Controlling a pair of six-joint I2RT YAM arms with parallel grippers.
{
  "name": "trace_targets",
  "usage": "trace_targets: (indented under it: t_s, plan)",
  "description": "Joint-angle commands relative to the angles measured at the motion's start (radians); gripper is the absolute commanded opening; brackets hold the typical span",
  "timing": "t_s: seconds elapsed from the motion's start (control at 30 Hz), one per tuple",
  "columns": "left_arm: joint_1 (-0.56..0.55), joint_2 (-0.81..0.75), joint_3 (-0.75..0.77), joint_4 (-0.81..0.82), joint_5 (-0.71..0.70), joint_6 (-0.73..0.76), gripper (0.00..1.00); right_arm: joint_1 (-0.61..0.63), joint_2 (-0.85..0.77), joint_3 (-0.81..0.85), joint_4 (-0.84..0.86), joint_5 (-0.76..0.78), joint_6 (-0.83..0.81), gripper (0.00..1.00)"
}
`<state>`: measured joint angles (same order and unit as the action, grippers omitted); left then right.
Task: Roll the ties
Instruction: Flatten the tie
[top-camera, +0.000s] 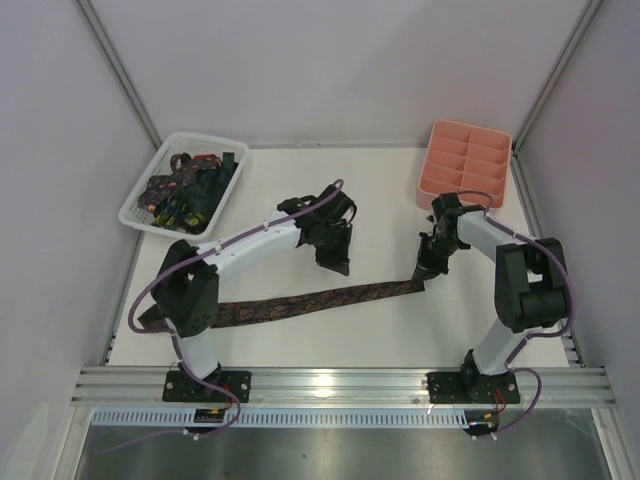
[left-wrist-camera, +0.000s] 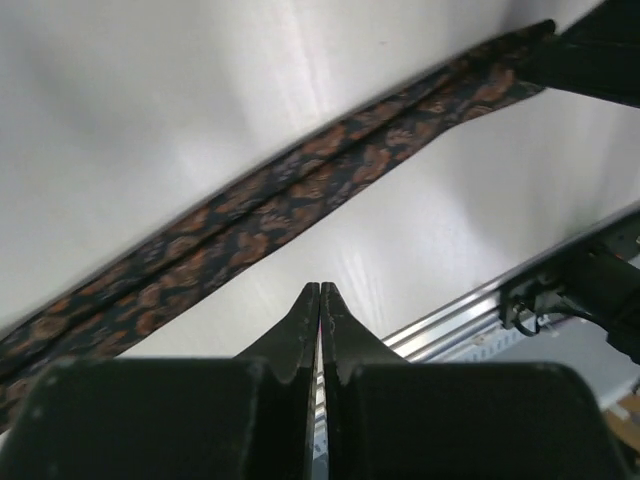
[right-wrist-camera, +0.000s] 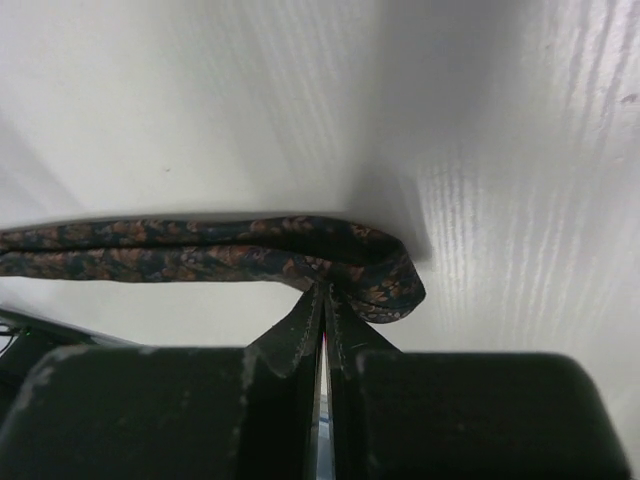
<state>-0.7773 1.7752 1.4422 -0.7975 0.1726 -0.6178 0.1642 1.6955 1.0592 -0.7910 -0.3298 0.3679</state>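
**A:** How far along are you?
**B:** Barely started. Your right tool (right-wrist-camera: 322, 290) pinches the folded end of the brown tie (top-camera: 300, 300) at 3 o'clock, your left tool (left-wrist-camera: 320, 288) is pressed together and empty, and more ties (top-camera: 190, 185) fill the basket (top-camera: 135, 212) at 10 o'clock

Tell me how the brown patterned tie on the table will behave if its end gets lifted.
Likely floppy: the tie lies flat, and its end folds over at the right gripper. Probably light, being thin fabric. It would likely drape and drag, not roll or tip.
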Motion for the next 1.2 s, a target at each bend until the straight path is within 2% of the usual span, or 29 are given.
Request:
trace_targets:
  t_s: [0.0, 0.17, 0.3, 0.43, 0.53, 0.6, 0.7, 0.8, 0.83, 0.87, 0.93, 0.97, 1.1, 1.17]
  plan:
    - [-0.031, 0.105, 0.062, 0.052, 0.151, 0.007, 0.04, -0.009, 0.035, 0.025, 0.033, 0.072, -0.027, 0.05]
    - [-0.051, 0.22, 0.168, 0.067, 0.208, -0.017, 0.02, -0.015, 0.079, 0.028, 0.053, 0.103, -0.012, 0.04]
    - [-0.056, 0.302, 0.23, 0.073, 0.234, -0.037, 0.01, -0.018, 0.02, 0.024, 0.093, 0.071, 0.006, 0.05]
    - [-0.065, 0.337, 0.277, 0.087, 0.265, -0.062, 0.0, -0.049, -0.048, 0.045, 0.067, 0.049, 0.011, 0.13]
    - [-0.073, 0.331, 0.285, 0.066, 0.24, -0.063, 0.0, -0.089, -0.082, 0.05, 0.03, 0.035, -0.004, 0.14]
    - [-0.082, 0.319, 0.288, 0.011, 0.148, -0.056, 0.01, -0.097, -0.1, 0.047, 0.001, 0.023, -0.014, 0.16]
    - [-0.073, 0.285, 0.293, -0.022, 0.001, -0.028, 0.01, -0.066, -0.138, 0.024, -0.011, -0.015, 0.034, 0.13]
    - [-0.021, 0.268, 0.304, -0.037, -0.027, 0.026, 0.01, 0.075, -0.204, -0.073, 0.079, -0.009, 0.162, 0.1]
    - [-0.001, 0.268, 0.313, -0.049, -0.007, 0.048, 0.0, 0.125, -0.256, -0.099, 0.122, 0.007, 0.213, 0.05]
    - [0.019, 0.277, 0.316, -0.066, 0.016, 0.058, 0.0, 0.238, -0.278, -0.154, 0.204, 0.067, 0.261, 0.01]
    - [0.078, 0.277, 0.316, -0.135, 0.015, 0.088, 0.0, 0.332, -0.316, -0.2, 0.294, 0.141, 0.389, 0.0]
    - [0.107, 0.27, 0.308, -0.149, 0.015, 0.105, 0.01, 0.424, -0.319, -0.234, 0.356, 0.171, 0.423, 0.0]
    - [0.153, 0.271, 0.236, -0.152, 0.04, 0.161, 0.0, 0.602, -0.28, -0.271, 0.463, 0.317, 0.575, 0.0]
    - [0.158, 0.276, 0.218, -0.143, 0.045, 0.177, 0.01, 0.65, -0.241, -0.281, 0.508, 0.403, 0.646, 0.0]
